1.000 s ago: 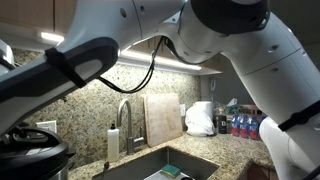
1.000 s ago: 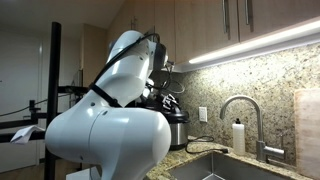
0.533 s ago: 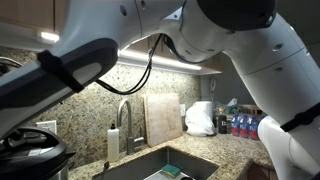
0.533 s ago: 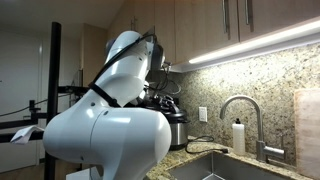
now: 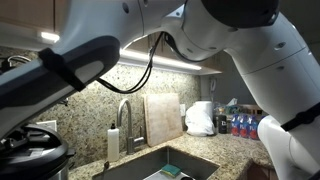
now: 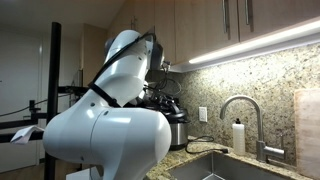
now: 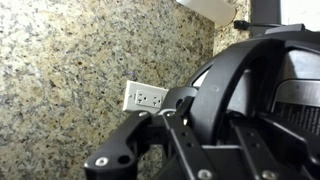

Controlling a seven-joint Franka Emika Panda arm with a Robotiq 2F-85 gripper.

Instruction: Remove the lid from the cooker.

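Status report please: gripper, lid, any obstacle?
Gripper at the lid, jaws unclear. Lid at the cooker top, seated or raised: cannot tell. The arm hides much; no obstacle seen.

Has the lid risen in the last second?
Cannot tell. Any rise of the lid against the wall socket is too small to see.

Arm point(image 6: 105, 120) reads glossy white to me, w/ a black cuff point(image 5: 75, 65). Backsplash point(image 7: 60, 70) is speckled granite: tan, brown, dark flecks; bench point(image 5: 228, 150) has the same speckle. Outlet point(image 7: 145, 97) white. Claw point(image 7: 160, 150) matte black. Cooker point(image 6: 175, 130) dark w/ silver band, lid point(image 5: 33, 142) black. Chopping board point(image 5: 163, 118) pale wood. Bag point(image 5: 201, 118) white, bottles point(image 5: 240, 126) blue. Cabinets point(image 6: 215, 25) mid-brown wood.
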